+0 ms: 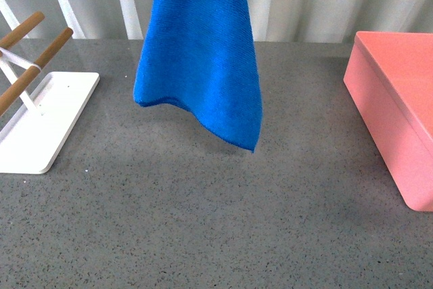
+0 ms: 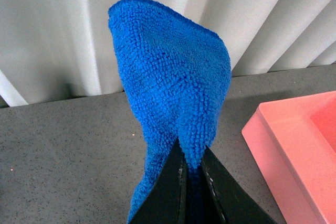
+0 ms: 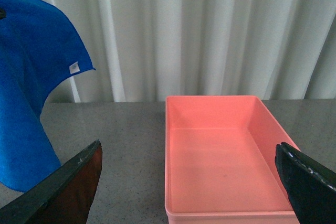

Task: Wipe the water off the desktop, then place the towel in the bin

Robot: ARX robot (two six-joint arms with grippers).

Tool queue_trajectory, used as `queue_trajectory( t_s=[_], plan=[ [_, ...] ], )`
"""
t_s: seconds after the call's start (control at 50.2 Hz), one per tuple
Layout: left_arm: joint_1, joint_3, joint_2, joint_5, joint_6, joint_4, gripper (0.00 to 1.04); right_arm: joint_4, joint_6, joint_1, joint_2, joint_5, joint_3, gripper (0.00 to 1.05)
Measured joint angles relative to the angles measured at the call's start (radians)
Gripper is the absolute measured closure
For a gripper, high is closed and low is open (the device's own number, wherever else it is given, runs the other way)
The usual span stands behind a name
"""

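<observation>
"Blue towel (image 1: 199, 52): where is it in the front view?"

"It hangs with its long axis upright, its lower edge clear of the grey speckled desktop (image 1: 203, 228). The pink bin (image 1: 382, 123) stands well apart on your robot's right, and a white rack (image 1: 51, 109) on its left. No water shows."

"And the left wrist view?"

"Your left gripper (image 2: 191, 161) has its jaws clamped on a fold of the towel. A corner of the bin shows beyond."

"The right wrist view?"

"Your right gripper (image 3: 191, 182) is spread wide and holds nothing. It faces the bin, where nothing shows inside. The towel hangs off to the robot's left. I judge the carry must run rightward, since only the left arm holds the cloth."
</observation>
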Motion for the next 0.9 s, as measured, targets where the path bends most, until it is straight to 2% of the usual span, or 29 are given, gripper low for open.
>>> queue_trajectory(
  t_s=[0.239,0.299,0.339,0.419,0.498,0.618,0.718,0.817,0.897],
  plan=[
    [-0.008,0.0,0.002,0.0,-0.012,0.001,1.01,0.0,0.0,0.0,0.0,0.0,0.0,0.07],
    [-0.008,0.002,0.006,0.0,-0.015,0.001,1.01,-0.062,-0.059,0.008,0.042,0.042,0.025,0.07],
    [-0.006,0.003,0.011,-0.002,-0.018,0.001,1.01,-0.048,-0.134,0.0,0.125,0.035,0.047,0.07],
    [-0.003,0.005,0.013,-0.006,-0.023,0.0,1.01,0.151,-0.248,-0.061,0.371,-0.024,0.116,0.07],
    [-0.003,0.008,0.013,-0.008,-0.026,-0.002,1.01,0.377,-0.283,-0.109,0.618,-0.06,0.214,0.07],
    [-0.003,0.013,0.013,-0.01,-0.029,-0.007,1.01,0.559,-0.296,-0.119,0.914,-0.073,0.368,0.07],
    [-0.001,0.023,0.013,-0.02,-0.035,-0.018,1.01,0.55,-0.292,-0.101,1.19,-0.092,0.537,0.07],
    [0.001,0.037,0.013,-0.026,-0.042,-0.035,1.01,0.403,-0.237,-0.044,1.41,-0.187,0.713,0.07],
    [0.001,0.046,0.013,-0.028,-0.045,-0.04,1.01,0.338,-0.21,-0.004,1.456,-0.245,0.769,0.07]
  ],
)
